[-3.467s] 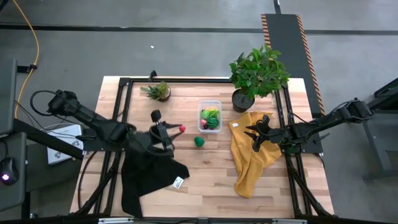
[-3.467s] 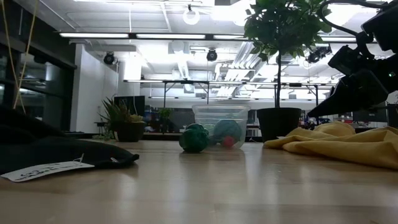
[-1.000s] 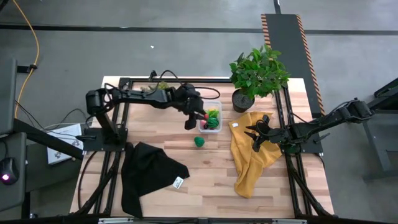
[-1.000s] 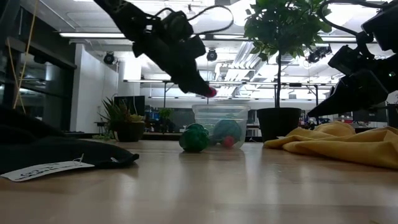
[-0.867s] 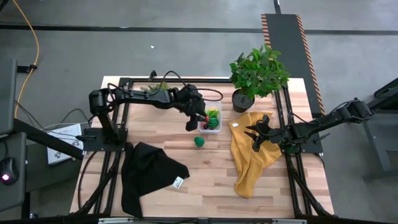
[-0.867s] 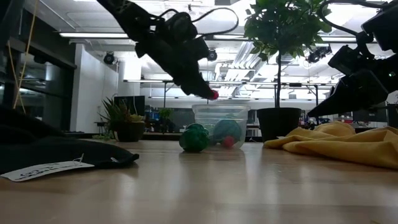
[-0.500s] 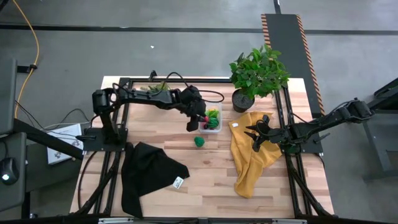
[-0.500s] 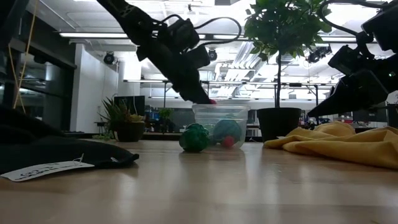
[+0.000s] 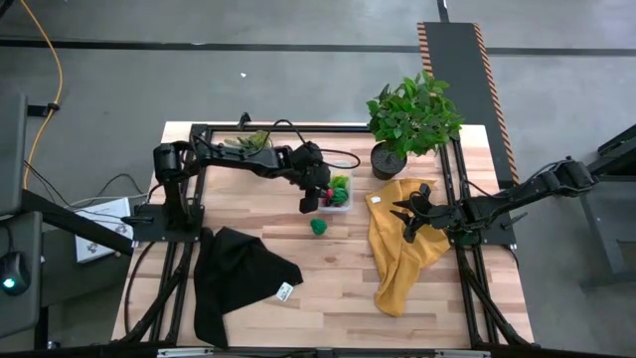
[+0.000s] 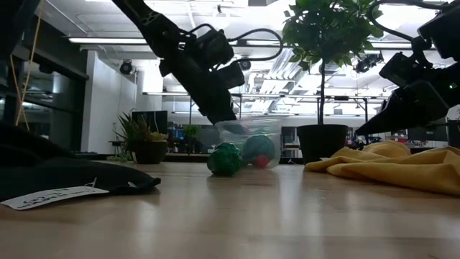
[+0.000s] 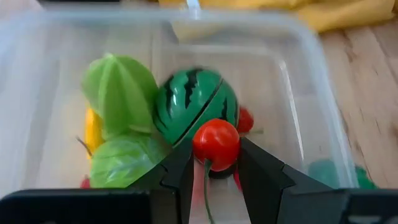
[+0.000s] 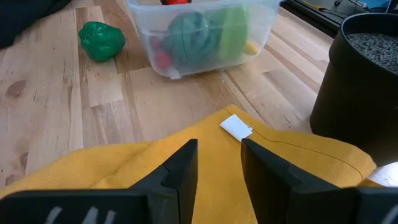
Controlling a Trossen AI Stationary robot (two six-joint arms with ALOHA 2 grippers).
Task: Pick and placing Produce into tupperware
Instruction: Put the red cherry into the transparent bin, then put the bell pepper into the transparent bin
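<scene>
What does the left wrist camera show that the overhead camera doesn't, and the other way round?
Only the left wrist view shows the left gripper shut on a small red fruit inside the tub, above a striped melon and a leafy green piece.

Only the high view shows the right gripper open over the yellow cloth, the black cloth and the big plant.

Both show the tub and the green pepper on the table beside it.

The right claw (image 12: 219,163) is hanging with its fingers apart over a yellow cloth (image 12: 205,158) with a small white tag (image 12: 236,127), while beyond it a clear tupperware (image 12: 202,34) holding produce is standing on the wooden worktop (image 12: 56,112), a green toy pepper (image 12: 101,40) just beside it and a dark pot (image 12: 360,81) near.
</scene>
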